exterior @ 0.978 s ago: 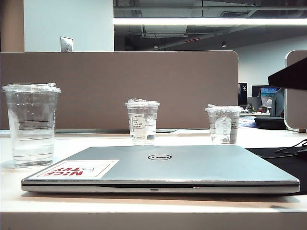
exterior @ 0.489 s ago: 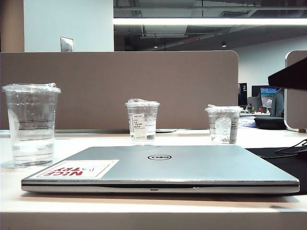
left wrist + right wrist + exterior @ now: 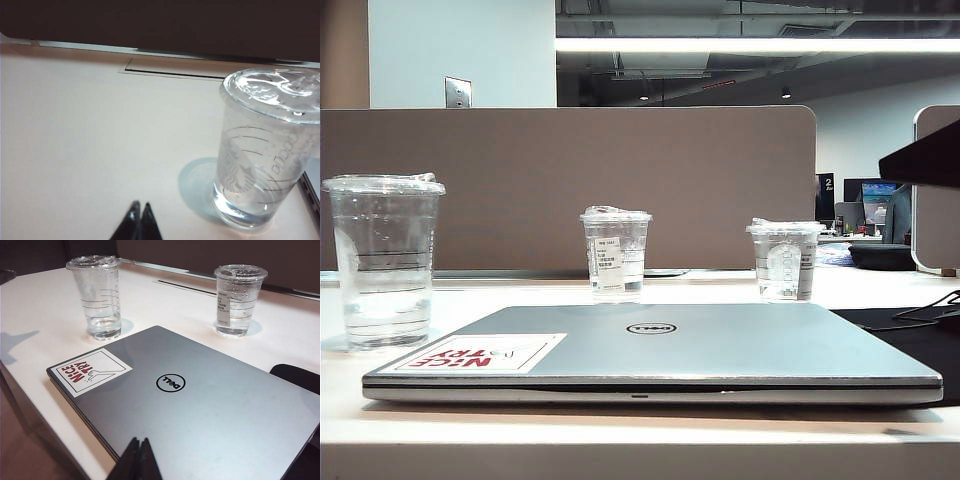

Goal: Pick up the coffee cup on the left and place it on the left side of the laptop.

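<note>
Left gripper (image 3: pixel 140 214) closed, empty, over bare table near coffee cup (image 3: pixel 267 150), which stands upright beside Dell laptop (image 3: pixel 200 410). Right gripper (image 3: pixel 139 450) closed, empty, above laptop lid.

Open-plan office, desk partition (image 3: pixel 570 185), likely monitors (image 3: pixel 878 190) behind

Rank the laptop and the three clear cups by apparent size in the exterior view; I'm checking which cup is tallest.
1. laptop
2. coffee cup, though nearer the camera
3. white-label cup and round-logo cup: alike, unranked.
</note>
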